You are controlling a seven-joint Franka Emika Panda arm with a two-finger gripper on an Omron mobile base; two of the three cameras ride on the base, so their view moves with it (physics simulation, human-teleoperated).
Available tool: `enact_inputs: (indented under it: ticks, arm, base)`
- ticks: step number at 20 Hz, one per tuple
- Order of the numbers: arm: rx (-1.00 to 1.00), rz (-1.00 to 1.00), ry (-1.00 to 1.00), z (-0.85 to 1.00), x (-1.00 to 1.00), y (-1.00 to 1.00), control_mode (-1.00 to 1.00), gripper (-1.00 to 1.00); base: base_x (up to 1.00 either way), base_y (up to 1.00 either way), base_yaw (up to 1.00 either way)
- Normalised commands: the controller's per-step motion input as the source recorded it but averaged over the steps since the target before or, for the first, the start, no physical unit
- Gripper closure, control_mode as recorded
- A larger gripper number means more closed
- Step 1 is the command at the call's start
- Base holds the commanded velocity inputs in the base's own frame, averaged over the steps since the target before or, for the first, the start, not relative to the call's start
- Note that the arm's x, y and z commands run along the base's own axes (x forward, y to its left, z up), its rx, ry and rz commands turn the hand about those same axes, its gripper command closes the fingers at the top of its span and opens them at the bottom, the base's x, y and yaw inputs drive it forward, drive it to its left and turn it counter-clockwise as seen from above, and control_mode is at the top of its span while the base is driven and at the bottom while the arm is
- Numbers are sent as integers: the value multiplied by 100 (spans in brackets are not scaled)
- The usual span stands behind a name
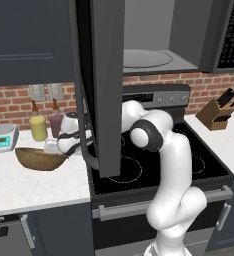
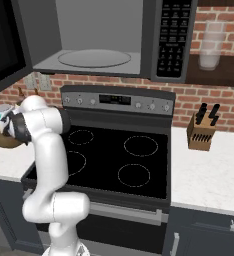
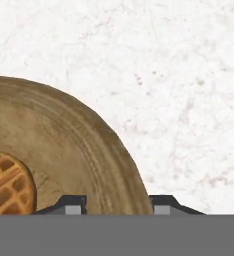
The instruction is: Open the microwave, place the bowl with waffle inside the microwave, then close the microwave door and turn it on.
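arm bent left, tool (image 3: pixel 118 204) straddling bowl (image 3: pixel 79 150) rim

The scene is viewed from behind the arm's left and right, forward and down, at middle distance; the stove (image 1: pixel 189 160) and the microwave (image 2: pixel 96 35) cavity are shared by both base views. From the hand, the bowl (image 3: pixel 74 150) rim and white counter (image 3: pixel 179 75) are seen very close, straight along the fingers.
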Motion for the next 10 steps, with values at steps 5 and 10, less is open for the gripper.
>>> enact_inputs:
  ticks: [5, 10]
  arm:
    - [15, 0, -5, 4, -5, -28, -100, 100]
    - [26, 0, -5, 24, -1, -58, -100, 100]
  base:
    - [0, 0, 0]
    - [0, 0, 0]
